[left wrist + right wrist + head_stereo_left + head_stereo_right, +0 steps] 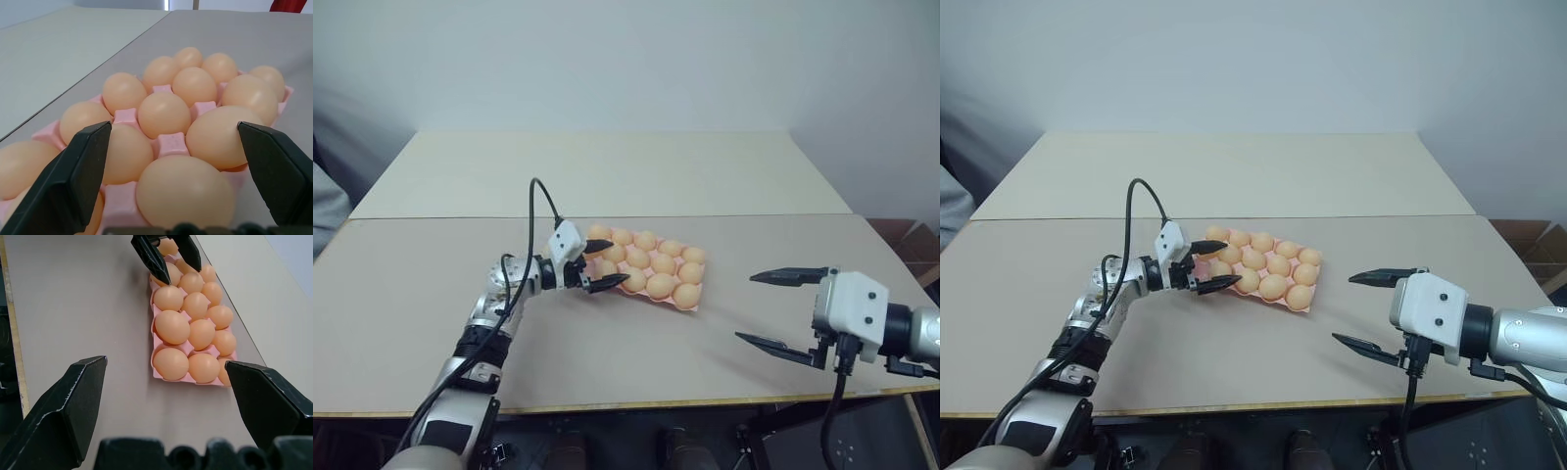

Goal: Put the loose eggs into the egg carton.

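The beige table (431, 294) bears one thing, the pink egg carton (690, 305) full of eggs (662, 285).

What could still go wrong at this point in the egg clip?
The left gripper stands open at the carton's left end, its fingers flanking an egg in the nearest cup; pulling back crookedly could nudge that egg out or shove the light carton across the table. The right gripper hangs open well to the carton's right, apart from it; a careless sweep inward could hit the carton's near corner.
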You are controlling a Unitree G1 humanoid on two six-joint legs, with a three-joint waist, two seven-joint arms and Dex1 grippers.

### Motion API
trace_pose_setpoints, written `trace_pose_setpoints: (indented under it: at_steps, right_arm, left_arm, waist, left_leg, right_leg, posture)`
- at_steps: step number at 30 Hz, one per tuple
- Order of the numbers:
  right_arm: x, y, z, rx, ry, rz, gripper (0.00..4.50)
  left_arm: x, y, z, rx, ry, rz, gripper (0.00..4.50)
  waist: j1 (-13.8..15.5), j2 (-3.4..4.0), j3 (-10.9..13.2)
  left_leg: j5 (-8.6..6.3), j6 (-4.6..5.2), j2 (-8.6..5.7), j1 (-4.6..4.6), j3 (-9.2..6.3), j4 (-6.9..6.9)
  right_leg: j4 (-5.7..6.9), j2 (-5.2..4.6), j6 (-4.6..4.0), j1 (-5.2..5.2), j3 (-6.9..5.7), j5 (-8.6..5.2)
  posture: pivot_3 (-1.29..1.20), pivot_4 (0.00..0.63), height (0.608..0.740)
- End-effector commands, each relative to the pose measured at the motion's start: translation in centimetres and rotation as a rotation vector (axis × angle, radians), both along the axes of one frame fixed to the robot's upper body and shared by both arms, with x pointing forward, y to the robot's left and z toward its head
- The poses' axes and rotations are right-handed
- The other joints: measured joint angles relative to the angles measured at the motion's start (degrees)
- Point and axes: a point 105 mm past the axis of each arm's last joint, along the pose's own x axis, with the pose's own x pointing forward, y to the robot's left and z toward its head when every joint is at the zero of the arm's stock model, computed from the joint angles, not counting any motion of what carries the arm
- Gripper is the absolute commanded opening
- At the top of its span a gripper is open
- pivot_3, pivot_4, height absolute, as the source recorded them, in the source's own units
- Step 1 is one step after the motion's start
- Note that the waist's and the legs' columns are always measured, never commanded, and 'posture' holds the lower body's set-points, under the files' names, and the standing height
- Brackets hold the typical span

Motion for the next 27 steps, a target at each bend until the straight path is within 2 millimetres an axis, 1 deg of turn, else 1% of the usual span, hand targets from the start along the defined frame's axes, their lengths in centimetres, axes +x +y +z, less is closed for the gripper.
trace_pose_setpoints:
  at_steps: [1,5,6,7,10,11,13,18,27]
  right_arm:
    - [-0.4,-0.2,1.2,-0.013,-0.044,0.003,4.5]
    - [-0.5,-0.7,1.7,-0.022,-0.032,0.008,4.5]
    - [-0.5,-0.8,1.8,-0.024,-0.03,0.009,4.5]
    - [-0.6,-0.9,1.9,-0.024,-0.021,0.012,4.5]
    - [-0.6,-1.0,2.3,-0.012,-0.003,0.021,4.5]
    - [-0.5,-1.1,2.4,-0.012,0.0,0.021,4.5]
    - [-0.3,-1.1,2.3,-0.013,0.005,0.022,4.5]
    - [0.3,-1.0,2.4,-0.02,0.004,0.035,4.5]
    - [0.2,-1.1,2.2,-0.031,0.003,0.027,4.5]
  left_arm:
    - [-0.6,2.7,2.5,-0.008,-0.077,0.038,4.48]
    - [-1.5,6.9,3.5,0.021,-0.064,0.179,4.48]
    - [-1.6,7.6,3.7,0.023,-0.06,0.207,4.48]
    - [-1.7,8.9,3.9,0.029,-0.052,0.272,4.48]
    - [-2.1,11.9,3.7,0.042,-0.019,0.43,4.48]
    - [-2.4,12.4,3.4,0.045,-0.008,0.454,4.48]
    - [-2.7,12.8,2.9,0.048,0.01,0.48,4.48]
    - [-2.6,12.1,2.1,0.036,0.034,0.496,4.48]
    - [-2.3,11.3,2.0,0.032,0.036,0.487,4.48]
  waist:
    - [-0.2,0.0,0.0]
    - [-0.38,0.0,0.0]
    - [-0.37,0.0,0.0]
    - [-0.29,0.0,0.0]
    - [-0.01,-0.01,0.01]
    - [0.08,-0.01,0.01]
    - [0.21,-0.01,0.0]
    - [0.35,-0.03,0.01]
    - [0.1,-0.04,0.0]
  left_leg:
    - [0.0,0.0,0.01,0.0,0.0,-0.01]
    - [0.0,0.0,0.03,0.01,-0.01,-0.05]
    - [0.0,0.0,0.04,0.01,-0.01,-0.05]
    - [0.0,0.0,0.05,0.02,-0.01,-0.04]
    - [0.0,-0.01,0.05,0.04,0.0,-0.02]
    - [0.0,-0.01,0.05,0.06,0.0,-0.02]
    - [0.0,-0.01,0.05,0.09,0.01,-0.02]
    - [0.0,-0.01,0.04,0.06,0.01,-0.01]
    - [-0.01,-0.01,0.05,0.04,0.02,-0.05]
  right_leg:
    - [0.0,0.01,0.0,-0.01,0.01,0.0]
    - [0.0,0.0,0.01,-0.02,0.0,0.0]
    - [0.0,0.0,0.01,-0.02,-0.01,0.0]
    - [0.0,-0.01,0.01,-0.02,-0.01,0.0]
    - [-0.01,-0.03,-0.04,0.0,-0.02,-0.03]
    - [0.0,-0.04,-0.16,0.02,-0.03,-0.1]
    - [0.0,-0.04,-0.28,0.04,-0.03,-0.17]
    - [-0.01,-0.05,-0.31,0.03,-0.05,-0.19]
    - [-0.01,-0.03,-0.07,-0.01,-0.03,-0.05]
  posture:
    - [0.0,0.15,0.74]
    - [0.0,0.15,0.74]
    - [0.0,0.15,0.74]
    - [0.0,0.15,0.74]
    - [0.0,0.15,0.74]
    - [0.0,0.15,0.74]
    - [0.0,0.15,0.74]
    - [0.0,0.15,0.74]
    - [0.0,0.15,0.74]
